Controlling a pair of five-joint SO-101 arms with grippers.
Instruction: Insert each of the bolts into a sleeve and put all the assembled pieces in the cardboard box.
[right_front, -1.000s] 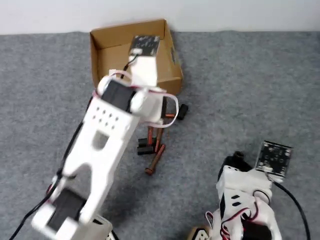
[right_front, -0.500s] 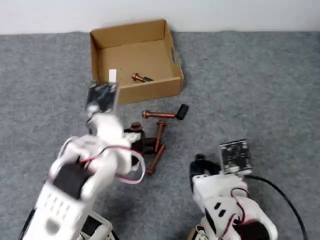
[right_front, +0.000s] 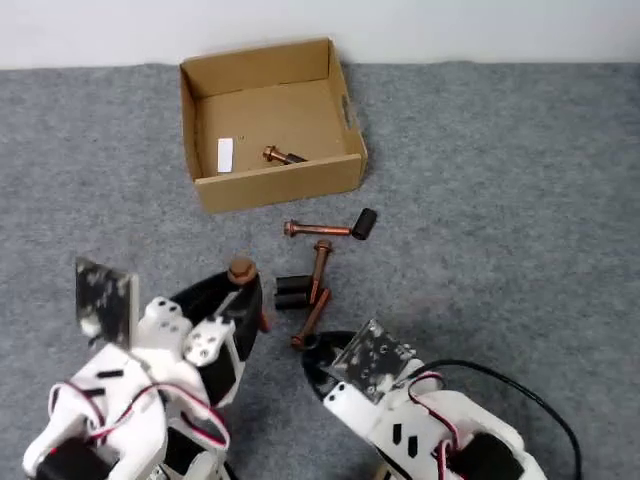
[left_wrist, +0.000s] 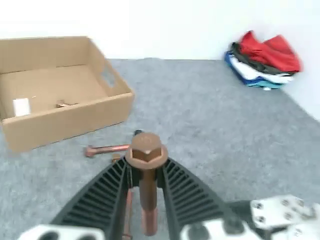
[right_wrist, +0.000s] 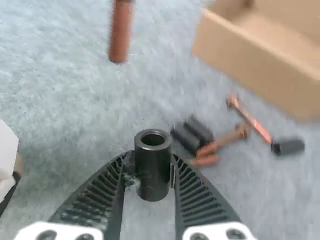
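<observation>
- Two parts are held ready to mate: your left gripper (left_wrist: 146, 170) clamps a copper bolt (left_wrist: 146, 152) head-up, shank hanging between its jaws.
- Your right gripper (right_wrist: 151, 162) clamps a black sleeve (right_wrist: 152, 175) upright, bore up to receive it.
- Bolt tip sits beside the bore, apart, not lined up.
- One assembled piece (right_front: 283, 156) lies in the cardboard box (right_front: 280, 185); loose bolts (right_front: 318, 272) lie near it.

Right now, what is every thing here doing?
left tool: shut on a bolt, held upright.
right tool: shut on a sleeve, open end up.
cardboard box: open, one assembled piece lying inside.
loose bolts: three, lying on the carpet.
loose sleeves: lying on the carpet.
</observation>
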